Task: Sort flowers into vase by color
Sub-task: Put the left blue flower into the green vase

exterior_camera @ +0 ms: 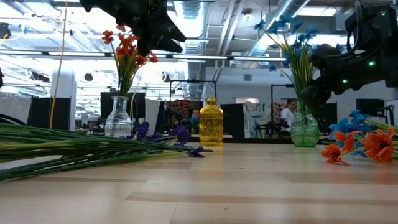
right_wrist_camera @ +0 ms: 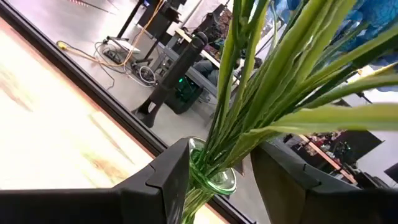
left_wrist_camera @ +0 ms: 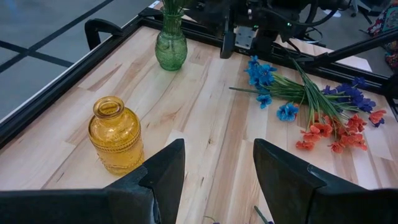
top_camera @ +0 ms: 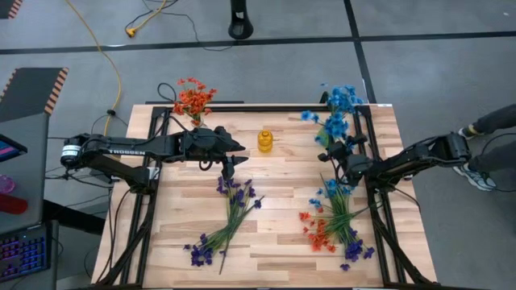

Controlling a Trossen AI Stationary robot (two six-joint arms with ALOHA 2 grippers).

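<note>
right pincer (right_wrist_camera: 214,180): open around blue flowers' (top_camera: 337,109) stems | left pincer (left_wrist_camera: 214,165): open, empty, above purple flowers (top_camera: 230,213)

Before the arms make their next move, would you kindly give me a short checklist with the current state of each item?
1. Left end effector open and empty: ok, nothing sits between its fingers.
2. Yellow vase upright and free to receive stems: ok, it stands empty at the table's middle back.
3. Purple flowers reachable by the left arm: ok, they lie loose on the table just in front of it.
4. Right end effector clear of the green vase: not ok, its open fingers straddle the vase neck and blue flower stems.
5. Orange flowers seated in the clear vase: ok.
6. Mixed pile sorted: not ok, orange, blue and purple remain together.
</note>
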